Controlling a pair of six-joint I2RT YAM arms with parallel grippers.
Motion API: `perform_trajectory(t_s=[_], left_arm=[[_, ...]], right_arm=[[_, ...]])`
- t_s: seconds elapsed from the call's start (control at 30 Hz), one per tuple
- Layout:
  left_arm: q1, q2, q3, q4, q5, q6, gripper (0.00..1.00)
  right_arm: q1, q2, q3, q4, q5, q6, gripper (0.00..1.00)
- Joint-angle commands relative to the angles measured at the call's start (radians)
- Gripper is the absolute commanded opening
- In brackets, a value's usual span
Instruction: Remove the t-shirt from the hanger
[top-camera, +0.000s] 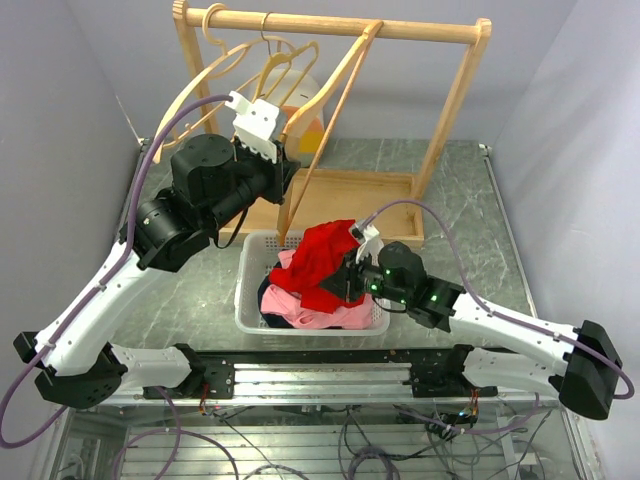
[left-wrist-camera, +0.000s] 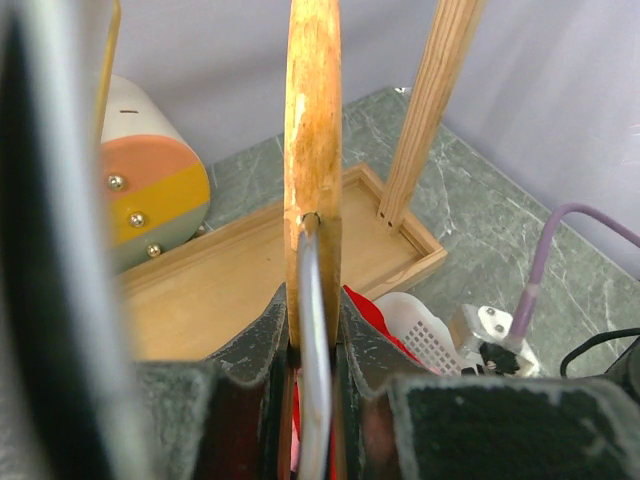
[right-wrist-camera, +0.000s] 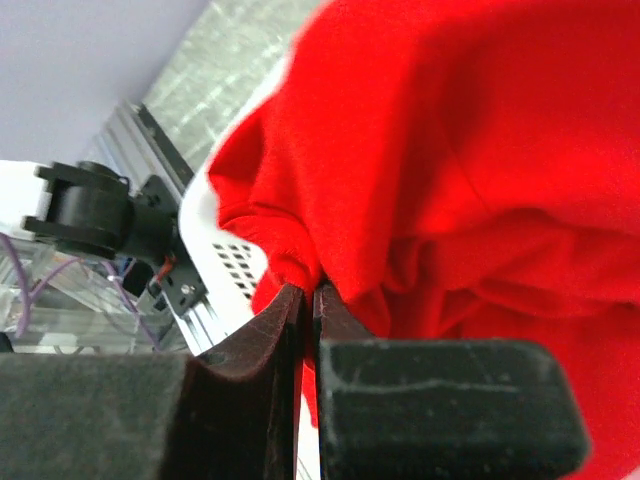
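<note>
My left gripper (top-camera: 283, 160) is shut on the neck of a wooden hanger (top-camera: 338, 85), raised in front of the rack. In the left wrist view the pads (left-wrist-camera: 262, 340) clamp the hanger (left-wrist-camera: 312, 120) and its metal hook. The red t-shirt (top-camera: 322, 258) is bunched over the white basket (top-camera: 245, 290), below the hanger's lower end. Whether it still touches the hanger is hidden. My right gripper (top-camera: 345, 280) is shut on a fold of the t-shirt. The right wrist view shows the gripper (right-wrist-camera: 308, 295) pinching the red cloth (right-wrist-camera: 450, 150).
A wooden clothes rack (top-camera: 330, 22) stands at the back on a wooden tray base (top-camera: 350, 190), with more bare hangers (top-camera: 230, 60) on its bar. A striped round object (top-camera: 305, 125) sits behind. Pink clothing (top-camera: 320, 315) lies in the basket.
</note>
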Motion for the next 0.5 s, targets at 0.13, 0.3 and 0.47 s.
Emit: perform_trajectory(t_s=[0.13, 0.3, 0.47], left_arm=[[0.001, 0.027, 0.016, -0.034, 0.021, -0.017, 0.07], [0.002, 0.023, 0.011, -0.071, 0.013, -0.023, 0.07], [0.001, -0.041, -0.04, -0.108, 0.042, -0.022, 0.07]], right_arm=[[0.007, 0.089, -0.06, 0.014, 0.082, 0.043, 0.04], [0.007, 0.171, -0.078, -0.03, 0.113, 0.061, 0.05], [0.008, 0.221, -0.091, -0.063, 0.121, 0.068, 0.15]])
